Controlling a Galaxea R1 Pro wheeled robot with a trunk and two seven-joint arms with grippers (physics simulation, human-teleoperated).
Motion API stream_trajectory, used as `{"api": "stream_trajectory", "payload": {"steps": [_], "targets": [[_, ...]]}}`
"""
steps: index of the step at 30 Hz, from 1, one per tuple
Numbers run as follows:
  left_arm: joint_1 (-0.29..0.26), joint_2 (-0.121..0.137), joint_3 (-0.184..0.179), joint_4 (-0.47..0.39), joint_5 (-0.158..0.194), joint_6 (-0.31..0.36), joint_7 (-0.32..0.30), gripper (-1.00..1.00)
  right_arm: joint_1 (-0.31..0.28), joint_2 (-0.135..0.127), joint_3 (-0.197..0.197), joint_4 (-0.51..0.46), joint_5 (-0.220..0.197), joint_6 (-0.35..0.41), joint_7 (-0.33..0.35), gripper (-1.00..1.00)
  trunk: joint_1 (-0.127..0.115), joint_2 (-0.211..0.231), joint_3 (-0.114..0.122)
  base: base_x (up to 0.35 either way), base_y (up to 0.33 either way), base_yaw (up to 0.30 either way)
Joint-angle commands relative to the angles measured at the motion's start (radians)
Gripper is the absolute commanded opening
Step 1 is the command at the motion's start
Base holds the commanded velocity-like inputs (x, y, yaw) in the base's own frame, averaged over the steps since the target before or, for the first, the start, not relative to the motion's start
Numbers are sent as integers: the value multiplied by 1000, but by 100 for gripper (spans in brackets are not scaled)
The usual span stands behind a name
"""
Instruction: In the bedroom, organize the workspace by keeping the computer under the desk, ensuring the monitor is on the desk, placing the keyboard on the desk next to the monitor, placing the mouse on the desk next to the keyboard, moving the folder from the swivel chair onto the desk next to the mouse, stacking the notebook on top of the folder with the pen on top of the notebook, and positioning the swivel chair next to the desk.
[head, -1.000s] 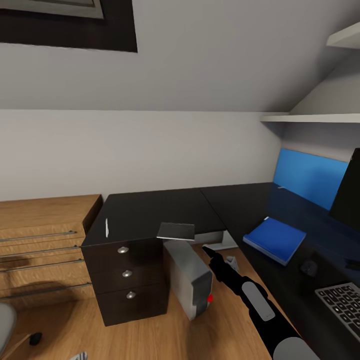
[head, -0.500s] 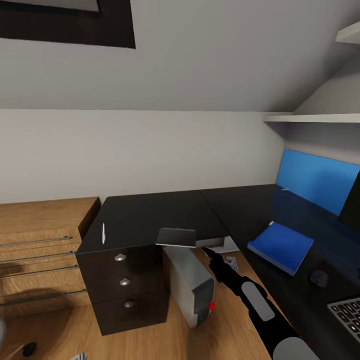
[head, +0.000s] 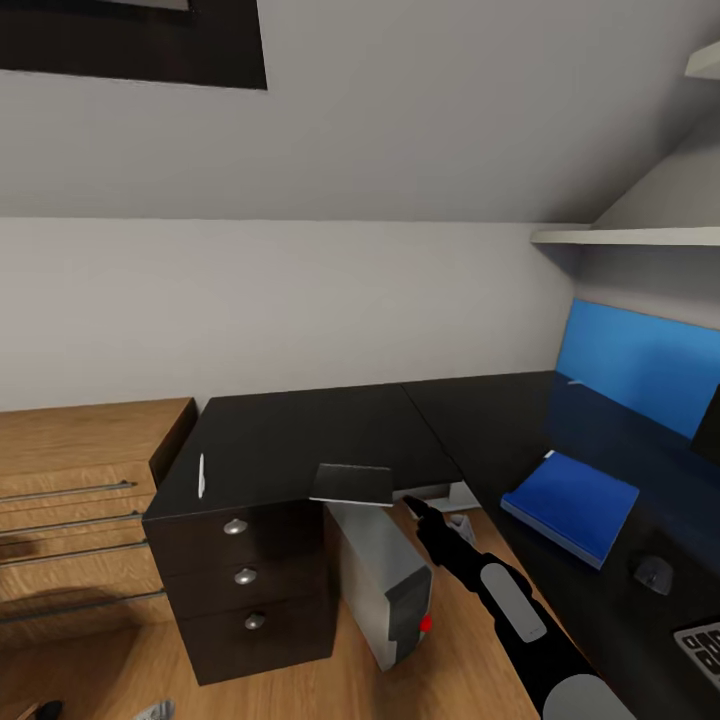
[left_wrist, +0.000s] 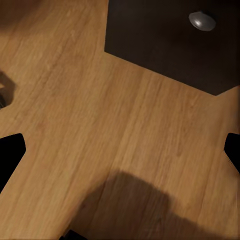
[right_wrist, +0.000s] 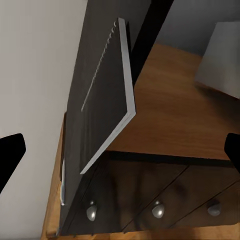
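R arm reaches toward the desk w/ its gripper just short of the dark notebook, which overhangs the desk's front edge; in the R wrist view the fingers stand wide apart, nothing between them. Pen lies on the desk's left end above the drawers, computer sits on the floor under the desk, and blue folder, mouse and a keyboard corner are on the right wing. L gripper hangs over bare wood floor near a drawer knob, fingers wide, holding nothing.

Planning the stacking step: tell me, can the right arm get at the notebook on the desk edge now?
Probably yes. The right gripper sits just beside the notebook, which overhangs the desk edge with nothing between them.
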Motion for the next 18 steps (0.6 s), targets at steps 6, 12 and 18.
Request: {"api": "stream_trajectory", "payload": {"steps": [6, 12, 18], "targets": [[0, -1, 0, -21, 11, 4, 8, 100, -1, 5, 0, 1, -5, 2, -13, 100, 15, -28, -13, 7, 0, 0], [0, -1, 0, -21, 11, 5, 8, 100, -1, 7, 0, 1, -5, 2, -14, 100, 15, -28, -13, 0, 0, 0], [0, 1, 0, -18, 11, 4, 7, 100, -1, 8, 0, 1, -5, 2, -15, 100, 15, -28, -13, 0, 0, 0]]}}
